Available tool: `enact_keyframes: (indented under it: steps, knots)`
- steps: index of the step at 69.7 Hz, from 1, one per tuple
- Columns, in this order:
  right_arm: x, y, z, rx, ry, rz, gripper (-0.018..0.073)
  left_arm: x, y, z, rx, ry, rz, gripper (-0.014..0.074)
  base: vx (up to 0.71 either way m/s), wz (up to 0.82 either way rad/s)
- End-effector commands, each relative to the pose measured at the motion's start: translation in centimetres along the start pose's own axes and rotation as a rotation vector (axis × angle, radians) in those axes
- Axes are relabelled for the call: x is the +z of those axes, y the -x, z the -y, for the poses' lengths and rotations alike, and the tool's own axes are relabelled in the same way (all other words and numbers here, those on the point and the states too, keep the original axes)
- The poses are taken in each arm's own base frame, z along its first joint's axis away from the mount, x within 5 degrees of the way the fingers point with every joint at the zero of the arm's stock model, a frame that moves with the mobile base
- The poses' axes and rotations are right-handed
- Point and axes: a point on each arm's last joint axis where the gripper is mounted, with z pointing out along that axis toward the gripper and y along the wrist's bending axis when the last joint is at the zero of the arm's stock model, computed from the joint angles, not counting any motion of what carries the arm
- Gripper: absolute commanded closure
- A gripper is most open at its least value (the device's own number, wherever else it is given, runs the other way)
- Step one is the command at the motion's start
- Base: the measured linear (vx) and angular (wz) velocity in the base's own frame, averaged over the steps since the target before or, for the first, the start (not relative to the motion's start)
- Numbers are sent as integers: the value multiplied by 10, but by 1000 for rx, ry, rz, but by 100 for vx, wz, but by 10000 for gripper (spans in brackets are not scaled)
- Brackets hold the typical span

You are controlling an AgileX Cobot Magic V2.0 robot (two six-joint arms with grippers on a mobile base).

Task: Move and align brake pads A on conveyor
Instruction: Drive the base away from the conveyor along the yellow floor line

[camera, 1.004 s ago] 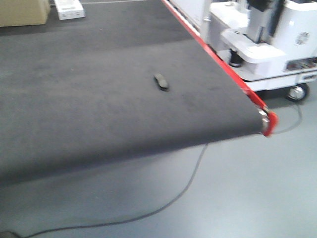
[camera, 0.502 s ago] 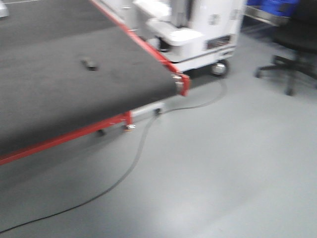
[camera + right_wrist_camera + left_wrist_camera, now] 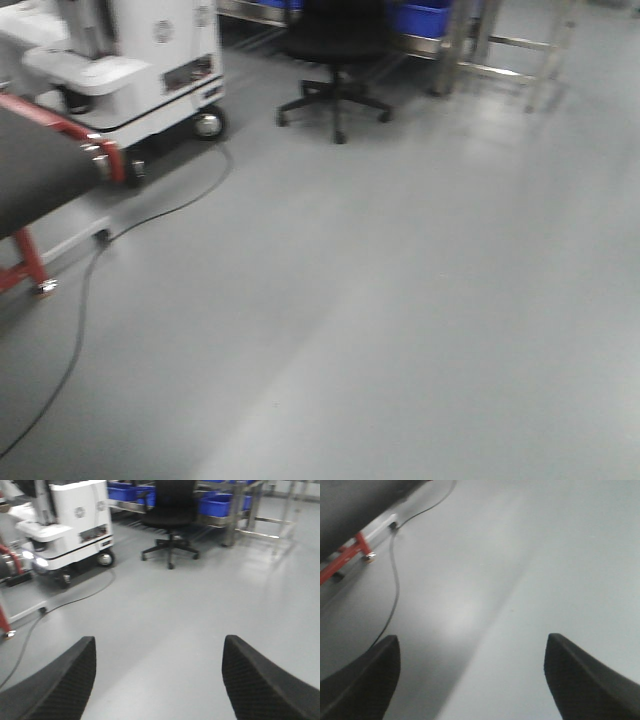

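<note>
1. The conveyor [image 3: 35, 165] shows only as a corner at the left edge of the front view. It is a dark matte belt with a red frame [image 3: 112, 162] at its end and a red leg [image 3: 30, 258] standing on the grey floor [image 3: 420, 300].
2. The brake pads A are out of view in all three views, so their place cannot be told.
3. The left gripper [image 3: 475, 680] has its jaws wide apart with nothing between them. Its two dark fingers [image 3: 365, 685] frame only bare floor, and the end of the conveyor lies in the upper left corner of the left wrist view, well apart from the fingers.
4. The right gripper [image 3: 157, 680] is also spread wide and holds nothing – between its fingers [image 3: 265, 685] only floor is seen.
5. A thin black cable [image 3: 80, 300] lies on the floor. It runs from beside the red leg, past the conveyor's end, toward a white machine on wheels [image 3: 150, 60].
6. This white machine stands just behind the conveyor's corner.
7. Further right stands a black office chair [image 3: 335, 60], and behind it are blue bins [image 3: 425, 18] and a metal frame [image 3: 520, 50].
8. The front view is somewhat blurred – small details on the machine cannot be read
</note>
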Motion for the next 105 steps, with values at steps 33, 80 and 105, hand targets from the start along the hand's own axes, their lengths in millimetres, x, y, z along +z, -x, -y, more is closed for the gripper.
enact_keyframes:
  steps: [33,80,105]
  knots:
    - [3,13,0,-6,-4,58,61,-3,11,1,-5,-12,70,51,-8,-56]
    - [3,13,0,-6,-4,58,61,-4,11,1,-5,-12,73,51,18,-32]
    - [3,13,0,-6,-4,58,61,-4,11,1,-5,-12,73,51,44,-20]
